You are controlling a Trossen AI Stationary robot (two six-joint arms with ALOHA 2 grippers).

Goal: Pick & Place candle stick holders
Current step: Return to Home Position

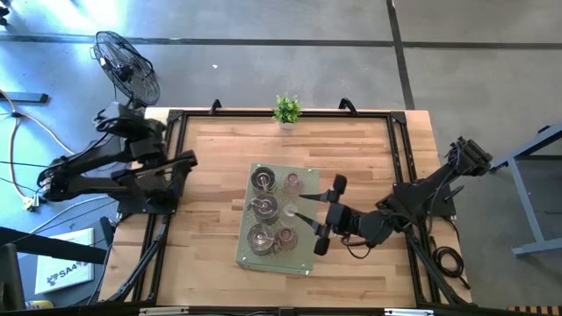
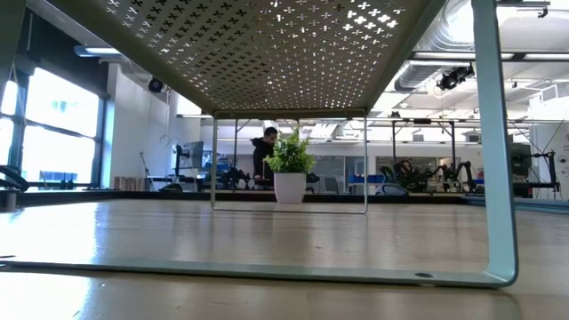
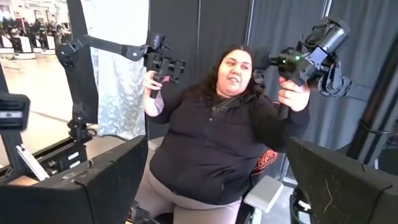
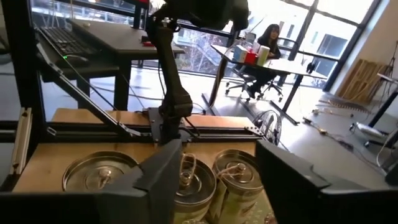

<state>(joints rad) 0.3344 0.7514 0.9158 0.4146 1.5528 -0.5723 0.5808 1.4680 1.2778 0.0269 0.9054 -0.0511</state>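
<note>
Three shiny silver candle stick holders [image 1: 262, 208] stand in a row on a pale green perforated stand [image 1: 303, 260] at mid-table. Three small glass cups [image 1: 290, 183] stand beside them, on the side toward my right gripper. My right gripper [image 1: 309, 218] is half open and raised at the stand's right side, pointing at the middle of the rows. In its wrist view the half-open fingers [image 4: 163, 180] frame the silver holders [image 4: 239, 174] just ahead. My left gripper [image 1: 186, 163] is open and raised at the table's left edge. It faces a person [image 3: 217, 124].
A small green potted plant [image 1: 286, 110] stands at the table's far edge and also shows in the low view [image 2: 289, 169]. The low view looks under the stand's perforated top [image 2: 267, 53], past its leg [image 2: 493, 178]. Bare wood lies left of the stand and along the near edge.
</note>
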